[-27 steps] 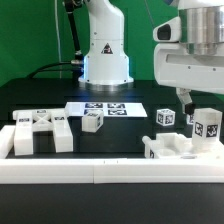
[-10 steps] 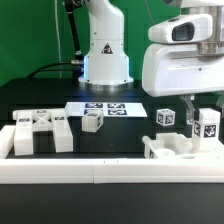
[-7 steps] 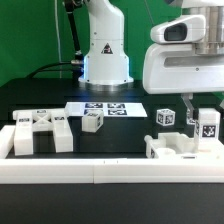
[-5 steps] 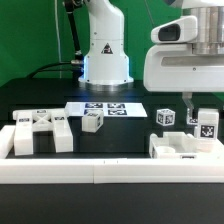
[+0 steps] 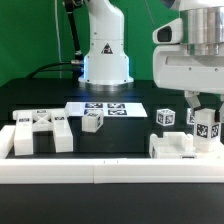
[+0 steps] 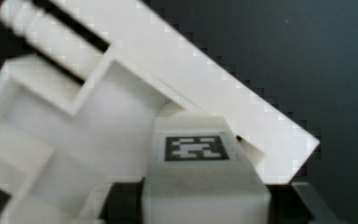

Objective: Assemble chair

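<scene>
my gripper (image 5: 206, 112) was clenched on a tagged chair post (image 5: 207, 128), holding it upright at the chair seat (image 5: 178, 146). the seat lay just behind the border rail (image 5: 100, 172). i judged this grip lined the post up for screwing into the seat.

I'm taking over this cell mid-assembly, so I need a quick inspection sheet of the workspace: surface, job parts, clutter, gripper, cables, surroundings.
Surface: black table, white border rail along the front.
Job's things: tagged post upright at the seat piece, contact unclear; part cluster, small block and cube lie loose.
Clutter: nothing seen beyond the marker board.
Gripper: gripper shut on the tagged post.
Cables: dark cable beside the robot base.
Surroundings: green backdrop.
</scene>
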### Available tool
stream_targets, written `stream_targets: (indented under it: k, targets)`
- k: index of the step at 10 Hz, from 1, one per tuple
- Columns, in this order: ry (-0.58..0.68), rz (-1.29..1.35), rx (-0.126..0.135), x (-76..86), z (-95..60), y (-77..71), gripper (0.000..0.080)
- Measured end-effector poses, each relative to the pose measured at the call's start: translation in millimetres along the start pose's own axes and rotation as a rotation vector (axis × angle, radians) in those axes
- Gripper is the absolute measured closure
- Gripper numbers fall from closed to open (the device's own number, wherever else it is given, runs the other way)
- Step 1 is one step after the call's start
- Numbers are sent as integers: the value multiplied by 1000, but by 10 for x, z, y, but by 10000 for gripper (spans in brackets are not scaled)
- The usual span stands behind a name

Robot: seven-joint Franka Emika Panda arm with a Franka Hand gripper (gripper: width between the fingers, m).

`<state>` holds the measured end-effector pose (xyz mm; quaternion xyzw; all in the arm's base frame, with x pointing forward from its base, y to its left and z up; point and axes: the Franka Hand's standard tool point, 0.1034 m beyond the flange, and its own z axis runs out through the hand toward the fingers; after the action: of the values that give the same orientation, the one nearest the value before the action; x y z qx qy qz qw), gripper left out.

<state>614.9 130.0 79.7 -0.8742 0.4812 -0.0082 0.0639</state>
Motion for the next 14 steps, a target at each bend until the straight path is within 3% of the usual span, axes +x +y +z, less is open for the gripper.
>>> stream_targets:
  k: [1,4,7,12,14]
  targets:
    - [-5,136,3,-3,3,-7,509]
    - [-5,191,5,-9,5,-12,509]
    - [-8,54,0,-16,1,-13,184]
    - [-4,-568,2,56,-9,4,150]
    - [4,-745,-9,60,-10,6,150]
